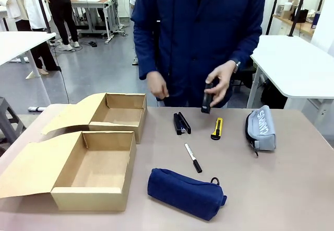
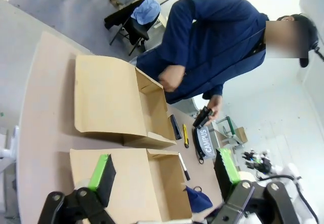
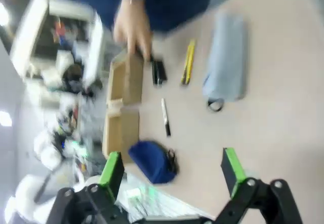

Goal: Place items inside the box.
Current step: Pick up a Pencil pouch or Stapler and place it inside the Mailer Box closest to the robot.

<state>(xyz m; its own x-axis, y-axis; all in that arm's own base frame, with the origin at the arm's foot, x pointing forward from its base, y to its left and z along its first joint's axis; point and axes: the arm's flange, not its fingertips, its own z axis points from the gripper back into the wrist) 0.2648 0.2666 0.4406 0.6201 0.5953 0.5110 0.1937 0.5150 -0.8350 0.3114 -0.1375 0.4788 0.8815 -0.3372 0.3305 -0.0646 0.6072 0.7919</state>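
Note:
Two open cardboard boxes stand at the table's left, the near box (image 1: 94, 171) and the far box (image 1: 117, 116), both bare inside. A navy pouch (image 1: 185, 193) lies at the front middle, with the marker pen (image 1: 193, 158) behind it. One black stapler (image 1: 181, 123) and the yellow knife (image 1: 216, 128) lie farther back. The person's hand holds the other stapler (image 1: 207, 99) above the table. My left gripper (image 2: 164, 173) hangs open raised short of the boxes (image 2: 162, 183). In the blurred right wrist view, my right gripper (image 3: 172, 176) is open off to the near right.
A grey pouch (image 1: 261, 128) printed CAMPUS lies at the back right. The person stands at the far edge, both hands over the table. White tables stand at far left and right. Both box lids lie folded out to the left.

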